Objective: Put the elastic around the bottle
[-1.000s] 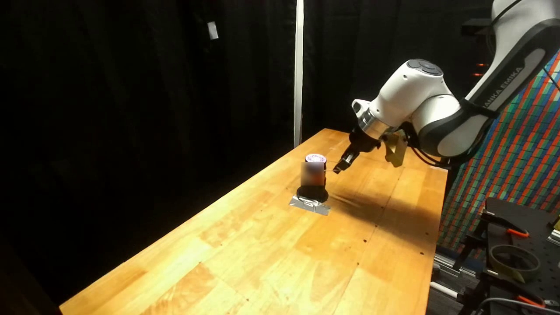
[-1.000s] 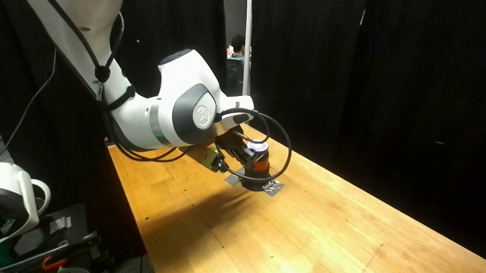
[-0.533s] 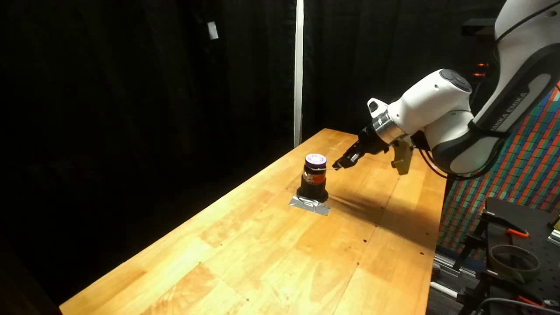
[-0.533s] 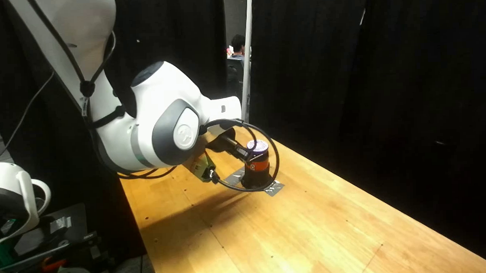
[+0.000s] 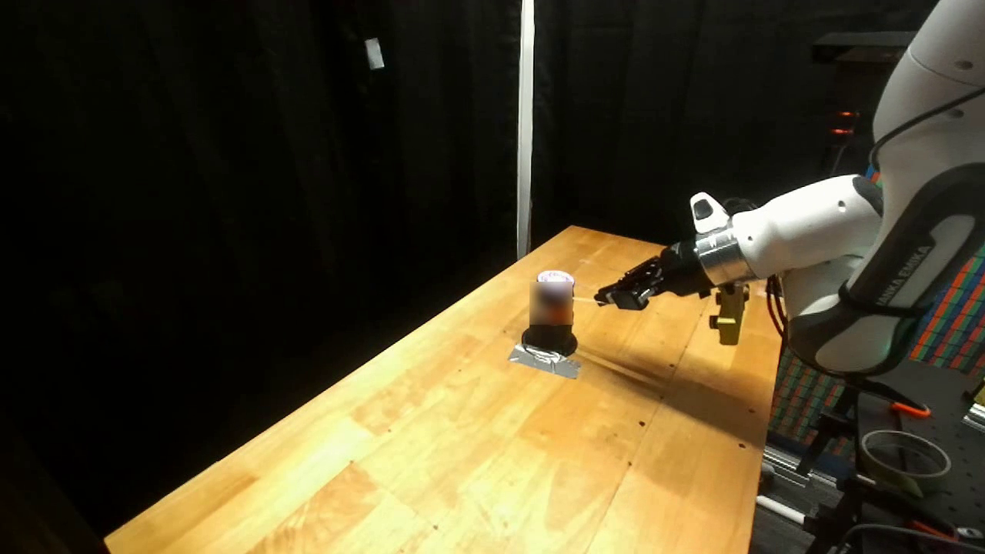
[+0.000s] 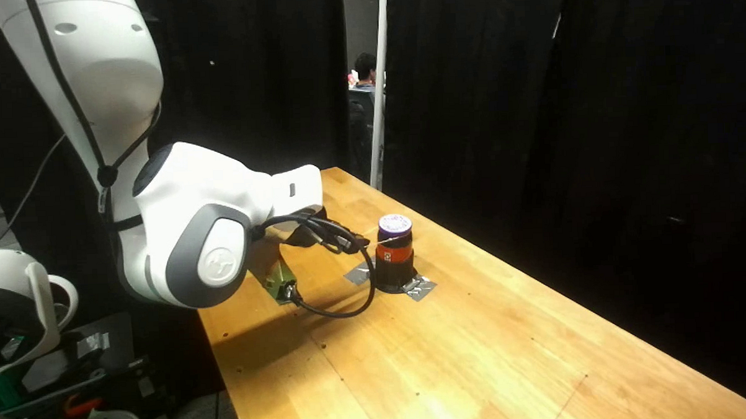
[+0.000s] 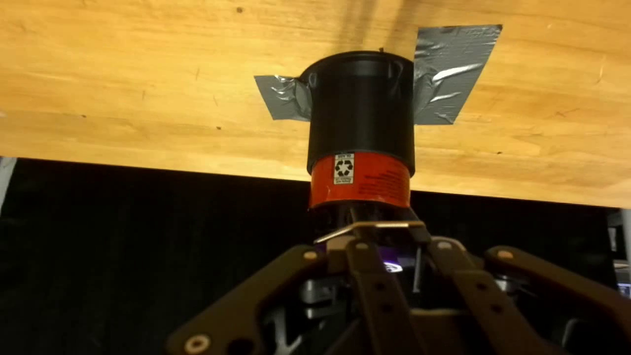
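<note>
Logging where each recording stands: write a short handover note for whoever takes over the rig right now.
Gripper: fingers partly apart, elastic stretched across their tips.
Bottle: upright in a black holder fixed to the table with grey tape.
Done: in an exterior view, the elastic appears looped around the bottle near its cap, though the far side is hidden.
Left: the loop's near end is on the fingertips; likely slip it off so it closes on the bottle.
</note>
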Controlling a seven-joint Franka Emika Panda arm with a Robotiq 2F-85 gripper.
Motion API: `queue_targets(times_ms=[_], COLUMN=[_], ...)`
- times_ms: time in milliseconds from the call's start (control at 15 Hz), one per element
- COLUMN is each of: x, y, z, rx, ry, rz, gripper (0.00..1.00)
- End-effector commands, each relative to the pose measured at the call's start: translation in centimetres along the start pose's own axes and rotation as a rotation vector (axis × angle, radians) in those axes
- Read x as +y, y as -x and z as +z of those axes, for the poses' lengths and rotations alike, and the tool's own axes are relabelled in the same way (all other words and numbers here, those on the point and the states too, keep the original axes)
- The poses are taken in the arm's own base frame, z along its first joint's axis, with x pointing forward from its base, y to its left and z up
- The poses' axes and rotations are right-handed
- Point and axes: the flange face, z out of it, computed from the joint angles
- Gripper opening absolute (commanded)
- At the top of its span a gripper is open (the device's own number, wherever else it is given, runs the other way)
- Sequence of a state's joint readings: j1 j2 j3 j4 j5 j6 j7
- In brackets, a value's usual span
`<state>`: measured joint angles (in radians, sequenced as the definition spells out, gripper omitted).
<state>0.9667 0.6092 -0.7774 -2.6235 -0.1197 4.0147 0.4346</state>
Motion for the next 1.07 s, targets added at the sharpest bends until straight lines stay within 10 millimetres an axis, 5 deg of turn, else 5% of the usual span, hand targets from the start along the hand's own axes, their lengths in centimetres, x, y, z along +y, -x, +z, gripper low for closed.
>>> queue_targets(times_ms=[0, 267, 333, 733, 933, 1000], x=[-1.0, -2.4, -3.4, -4.2, -2.4, -1.4], y=[2.1, 3.3, 1.9, 0.8, -0.5, -1.4], z=[-1.8, -2.8, -2.3, -3.1, -4.7, -5.0], rx=[0.103, 0.180, 0.182, 0.254, 0.223, 0.150], ry=[0.034, 0.087, 0.088, 0.149, 0.161, 0.168], rz=[-0.027, -0.041, -0.036, -0.040, -0.059, -0.083], gripper=[0.20, 0.20, 0.20, 0.20, 0.19, 0.45])
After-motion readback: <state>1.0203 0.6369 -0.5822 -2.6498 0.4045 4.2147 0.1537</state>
